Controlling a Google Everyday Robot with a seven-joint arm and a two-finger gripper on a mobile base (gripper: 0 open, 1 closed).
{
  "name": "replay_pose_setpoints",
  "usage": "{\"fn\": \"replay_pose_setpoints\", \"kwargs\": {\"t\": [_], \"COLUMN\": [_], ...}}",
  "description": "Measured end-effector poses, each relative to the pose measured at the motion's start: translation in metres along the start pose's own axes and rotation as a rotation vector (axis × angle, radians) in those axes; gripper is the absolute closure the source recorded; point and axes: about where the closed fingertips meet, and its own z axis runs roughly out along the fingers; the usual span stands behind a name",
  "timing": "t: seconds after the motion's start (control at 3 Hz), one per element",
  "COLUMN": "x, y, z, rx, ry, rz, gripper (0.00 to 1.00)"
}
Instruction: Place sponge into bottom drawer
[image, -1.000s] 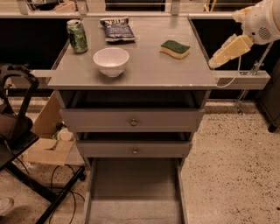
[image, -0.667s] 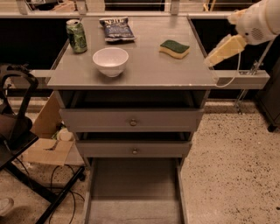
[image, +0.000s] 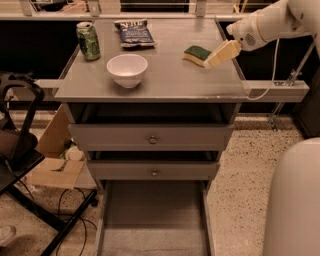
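Note:
The sponge (image: 195, 54), yellow with a dark green top, lies on the grey cabinet top (image: 170, 80) at the right rear. My gripper (image: 220, 54) reaches in from the upper right on a white arm, its cream-coloured fingertips just right of the sponge and partly overlapping its right edge. The bottom drawer (image: 152, 220) is pulled out below the two upper drawers, its flat grey floor bare.
A white bowl (image: 127, 69), a green can (image: 88, 41) and a dark blue snack bag (image: 133, 33) stand on the cabinet top to the left. A black chair (image: 20, 150) and cardboard box (image: 52, 167) are at the left. A white robot body (image: 295, 200) fills the lower right.
My gripper has moved left and a little down across the cabinet's right edge, closing in on the sponge. The sponge has not moved.

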Motion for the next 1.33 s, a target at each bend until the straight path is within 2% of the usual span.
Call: {"fn": "replay_pose_setpoints", "kwargs": {"t": [0.33,0.67,1.0,1.33], "x": [-0.002,0.004,0.021,0.032], "y": [-0.015,-0.027,-0.045,-0.054], "z": [0.037,0.063,0.081,0.089], "rx": [-0.021,-0.02,0.015,0.038], "ry": [-0.04,-0.062,-0.062,-0.049], "rz": [0.03,0.07,0.138,0.183], "gripper": [0.0,0.0,0.0,0.0]}}
